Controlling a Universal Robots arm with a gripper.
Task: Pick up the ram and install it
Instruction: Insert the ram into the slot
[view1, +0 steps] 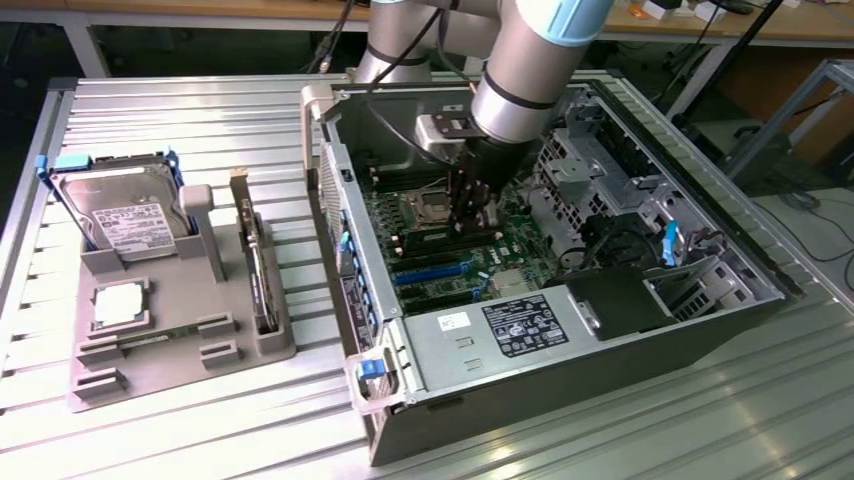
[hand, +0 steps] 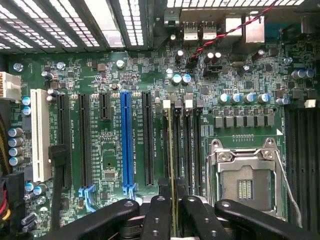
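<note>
Since the ram is a thin, light, stiff board, likely fragile at its chips and contacts, it wants holding by its flat faces near mid-length. It stands on edge, clamped between the fingers of the gripper, lined along the memory slots beside the socket. Whether it is seated cannot be told.
</note>
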